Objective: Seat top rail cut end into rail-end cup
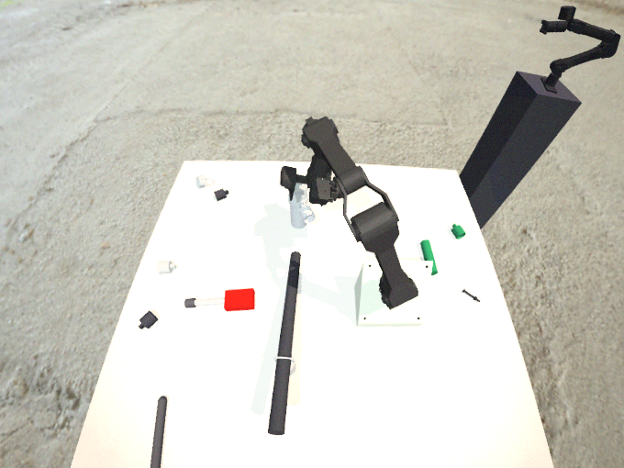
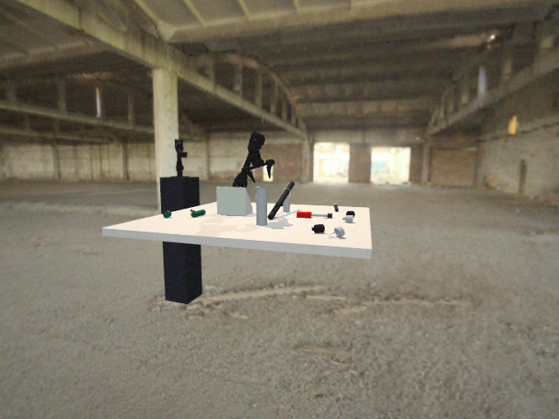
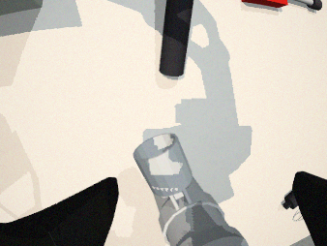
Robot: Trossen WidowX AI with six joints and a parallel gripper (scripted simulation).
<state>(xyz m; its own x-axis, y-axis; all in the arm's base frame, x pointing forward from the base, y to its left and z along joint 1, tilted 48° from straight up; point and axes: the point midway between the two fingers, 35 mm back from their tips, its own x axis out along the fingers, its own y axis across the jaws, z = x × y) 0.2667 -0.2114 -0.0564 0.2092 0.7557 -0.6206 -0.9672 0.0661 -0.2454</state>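
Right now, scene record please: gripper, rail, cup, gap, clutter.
gripper: black parallel-jaw gripper open, holding nothing, above the post
rail: long dark cylindrical top rail, one end raised, through a thin wire loop
cup: pale grey rail-end cup on the pale grey big post
gap: rail's cut end short of cup, not seated
clutter: red-headed mallet
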